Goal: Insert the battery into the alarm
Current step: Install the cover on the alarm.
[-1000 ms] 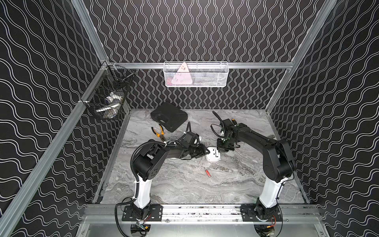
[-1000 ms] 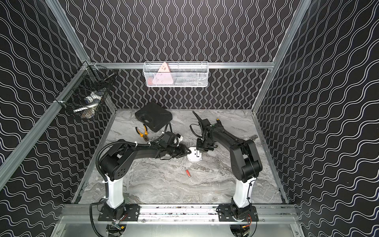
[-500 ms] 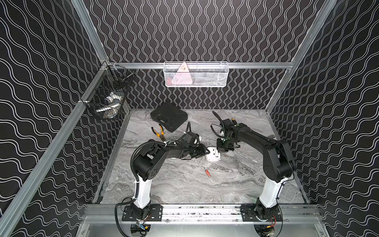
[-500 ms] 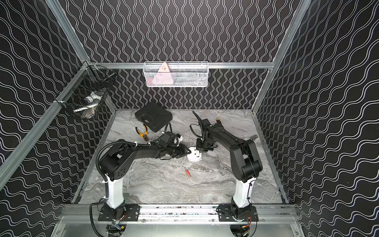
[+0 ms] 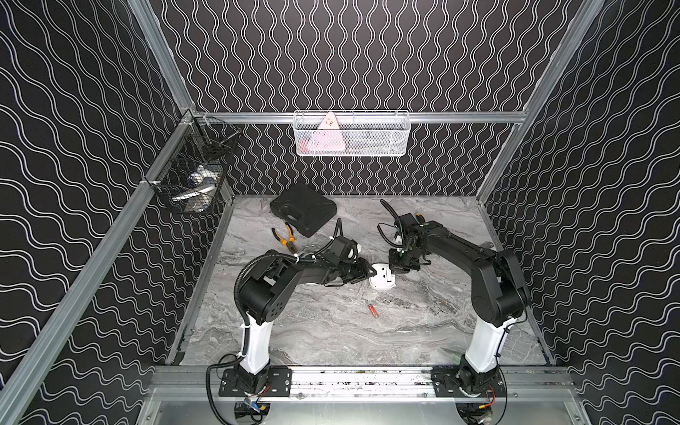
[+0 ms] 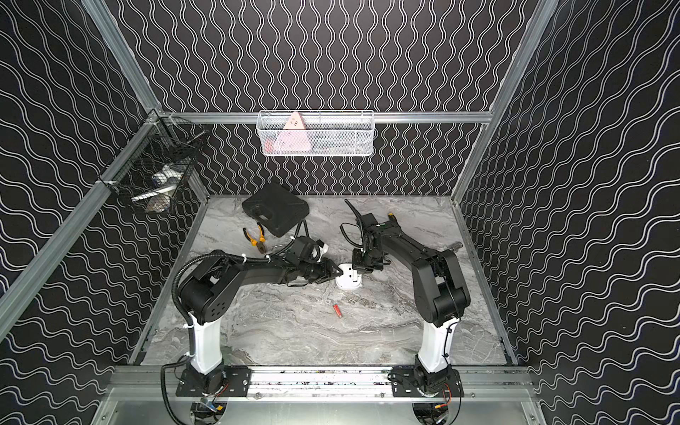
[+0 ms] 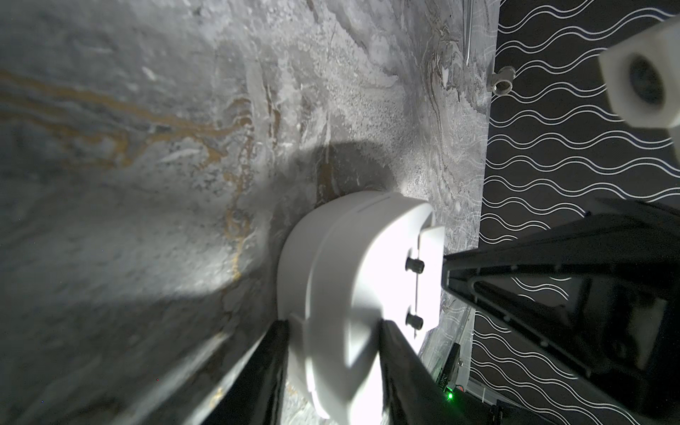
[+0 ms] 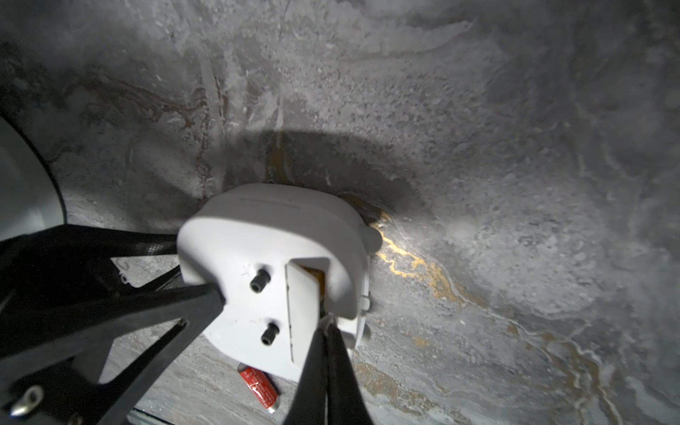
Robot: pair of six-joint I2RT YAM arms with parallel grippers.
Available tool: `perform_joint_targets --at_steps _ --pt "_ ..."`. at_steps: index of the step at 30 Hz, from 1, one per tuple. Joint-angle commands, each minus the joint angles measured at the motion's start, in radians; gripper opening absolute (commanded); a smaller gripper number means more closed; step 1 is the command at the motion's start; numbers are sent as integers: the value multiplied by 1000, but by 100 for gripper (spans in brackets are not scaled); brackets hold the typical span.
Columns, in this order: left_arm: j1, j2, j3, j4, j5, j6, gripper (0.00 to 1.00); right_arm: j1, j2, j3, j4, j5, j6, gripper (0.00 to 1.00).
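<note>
The white round alarm [image 5: 382, 281] [image 6: 349, 282] lies back-up in the middle of the marble table. Its back shows two black knobs and a lid flap [image 8: 300, 312] lifted a little. My left gripper [image 7: 335, 325] [image 5: 369, 274] is shut on the alarm's [image 7: 342, 279] rim, one finger on each side. My right gripper [image 8: 327, 323] [image 5: 395, 271] is shut with nothing between its fingers, its tips pressed at the compartment's edge beside the flap. The red battery [image 5: 373, 311] [image 6: 337, 311] [image 8: 259, 388] lies loose on the table, just in front of the alarm [image 8: 272, 239].
A black case [image 5: 303, 213] and orange-handled pliers [image 5: 285, 239] lie at the back left of the table. A white wire basket [image 5: 351, 134] hangs on the back wall and a black wire basket [image 5: 195, 180] on the left wall.
</note>
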Motion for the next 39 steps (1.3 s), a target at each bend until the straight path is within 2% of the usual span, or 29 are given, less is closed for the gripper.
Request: perform_joint_targets --at_steps 1,20,29,39 --pt "1 9 -7 -135 -44 10 43 5 0 0 -7 -9 -18 0" --pt "1 9 -9 -130 -38 8 43 22 11 11 -1 -6 -9 0" --pt "1 10 -11 -127 -37 8 43 22 14 6 -1 4 18 11" --pt "0 8 -12 -125 -37 8 43 22 -2 14 -22 22 20 17"
